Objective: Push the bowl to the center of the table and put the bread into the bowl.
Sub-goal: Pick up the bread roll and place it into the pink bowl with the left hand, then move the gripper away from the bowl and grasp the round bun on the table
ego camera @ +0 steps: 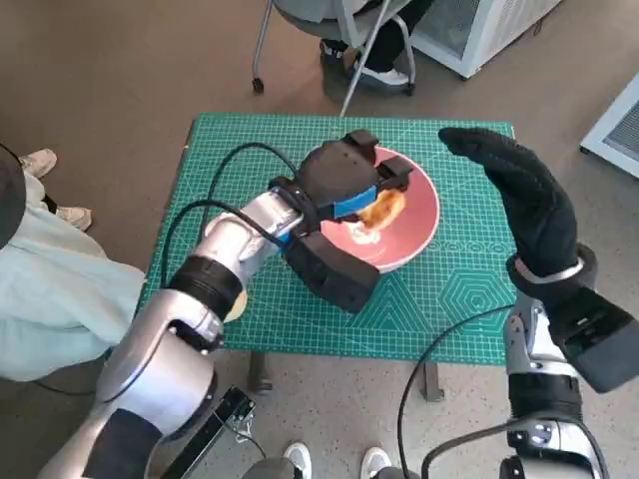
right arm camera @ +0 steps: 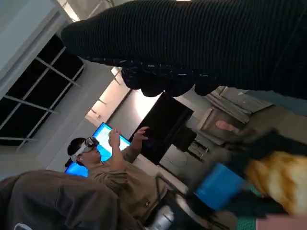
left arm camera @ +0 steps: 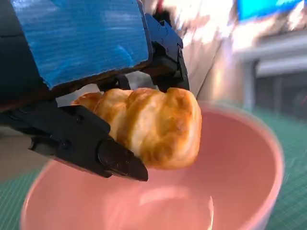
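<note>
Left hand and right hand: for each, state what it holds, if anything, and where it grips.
The left hand grips the bread by one end, above the pink bowl. The right hand holds nothing.

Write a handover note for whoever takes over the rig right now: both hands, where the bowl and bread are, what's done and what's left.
Left hand: holds the bread over the pink bowl, not released.
Right hand: raised beside the bowl, fingers apart, holding nothing.
Bowl: on the green mat, roughly mid-table, a little toward the far side.
Done: bowl looks about centred; bread picked up and carried over it.
Left: lower the bread, let go, withdraw the left hand.
</note>
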Controlling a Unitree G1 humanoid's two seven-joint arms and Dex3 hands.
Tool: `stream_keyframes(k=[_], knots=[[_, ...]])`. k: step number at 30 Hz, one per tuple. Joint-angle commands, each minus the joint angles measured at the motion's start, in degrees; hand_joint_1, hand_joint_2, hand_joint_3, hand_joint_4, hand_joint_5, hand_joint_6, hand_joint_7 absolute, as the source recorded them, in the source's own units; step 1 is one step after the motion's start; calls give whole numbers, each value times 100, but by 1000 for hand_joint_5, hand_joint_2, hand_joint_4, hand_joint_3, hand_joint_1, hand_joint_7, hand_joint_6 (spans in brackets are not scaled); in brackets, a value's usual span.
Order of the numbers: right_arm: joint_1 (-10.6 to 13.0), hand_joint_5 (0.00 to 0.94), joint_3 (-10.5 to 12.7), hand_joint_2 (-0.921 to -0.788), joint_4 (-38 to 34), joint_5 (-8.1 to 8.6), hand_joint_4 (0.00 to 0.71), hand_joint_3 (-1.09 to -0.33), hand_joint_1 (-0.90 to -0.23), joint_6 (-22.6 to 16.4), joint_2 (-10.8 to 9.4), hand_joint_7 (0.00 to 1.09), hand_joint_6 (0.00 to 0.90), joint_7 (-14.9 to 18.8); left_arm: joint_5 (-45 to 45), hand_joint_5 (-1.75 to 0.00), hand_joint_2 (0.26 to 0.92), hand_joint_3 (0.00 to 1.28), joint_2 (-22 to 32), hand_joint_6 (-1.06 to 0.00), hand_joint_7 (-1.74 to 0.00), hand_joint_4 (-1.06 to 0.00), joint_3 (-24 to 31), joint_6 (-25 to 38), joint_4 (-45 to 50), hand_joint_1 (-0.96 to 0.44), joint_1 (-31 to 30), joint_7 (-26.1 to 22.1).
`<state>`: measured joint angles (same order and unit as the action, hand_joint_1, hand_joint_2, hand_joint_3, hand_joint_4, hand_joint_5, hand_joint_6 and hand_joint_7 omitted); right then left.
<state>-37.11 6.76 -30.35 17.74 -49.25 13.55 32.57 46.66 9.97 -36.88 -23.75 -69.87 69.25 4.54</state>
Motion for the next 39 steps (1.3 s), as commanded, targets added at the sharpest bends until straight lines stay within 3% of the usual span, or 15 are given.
stream_keyframes(k=[1, 3, 7, 11, 16, 18, 20, 23, 26, 28, 32, 35, 39], knots=[[118, 1, 48, -921, -15, -48, 317, -765, -686, -14, 65, 849, -1, 13, -457, -223, 910, 128, -99, -193, -580, -184, 330, 344, -92, -141, -59, -826], [124, 2, 60, -921, -8, -50, 318, -764, -684, -23, 68, 848, -1, 1, -685, -92, 916, 83, -112, -162, -442, -144, 501, 370, -78, -213, -82, -1125], [128, 6, 73, -921, 3, -74, 325, -762, -683, -38, 64, 847, 0, -31, -1048, -19, 920, 87, -80, -139, -363, -113, 767, 313, -11, -377, -128, -1544], [120, 8, 84, -921, -30, -100, 330, -759, -682, -79, 54, 845, 1, -53, -1090, -4, 921, 184, 12, -133, -350, -97, 801, 107, 68, -538, -182, -1473], [100, 9, 78, -921, -53, -138, 332, -758, -682, -100, 37, 842, 3, -91, -1145, -4, 921, 279, 200, -134, -360, -99, 877, -198, 221, -636, -228, -1355], [100, 9, 68, -921, -49, -161, 333, -758, -682, -109, 26, 841, 3, -116, -1169, -17, 921, 300, 290, -156, -375, -126, 917, -300, 326, -646, -237, -1324], [103, 9, 57, -921, -41, -173, 333, -758, -682, -111, 15, 840, 4, -135, -1190, -39, 921, 321, 406, -222, -433, -220, 972, -447, 474, -645, -268, -1275], [110, 8, 43, -921, -25, -184, 333, -758, -684, -106, -2, 840, 4, -154, -1262, -116, 921, 335, 620, -375, -575, -452, 1088, -693, 789, -629, -379, -1248], [116, 8, 40, -921, -13, -174, 333, -759, -685, -95, -16, 840, 4, -152, -1426, -177, 921, 329, 969, -472, -663, -595, 1300, -969, 1392, -606, -670, -1274], [122, 8, 39, -921, -9, -155, 332, -759, -686, -90, -21, 841, 4, -141, -1579, -256, 921, 314, 1245, -501, -729, -633, 1483, -1137, 1926, -581, -946, -1330], [131, 7, 41, -921, -8, -107, 332, -759, -687, -83, -24, 842, 3, -105, -1946, -488, 921, 282, 1753, -523, -824, -603, 1897, -1227, 3122, -521, -1607, -1567], [133, 7, 41, -921, -3, -74, 332, -758, -688, -72, -28, 843, 2, -87, -2246, -515, 921, 240, 2108, -521, -815, -584, 2204, -1160, 3985, -485, -2136, -1806], [133, 7, 44, -921, -21, -19, 332, -758, -692, -60, -30, 844, 1, -47, -2708, -424, 919, 124, 2574, -526, -647, -587, 2548, -884, 4887, -432, -2798, -2341]])
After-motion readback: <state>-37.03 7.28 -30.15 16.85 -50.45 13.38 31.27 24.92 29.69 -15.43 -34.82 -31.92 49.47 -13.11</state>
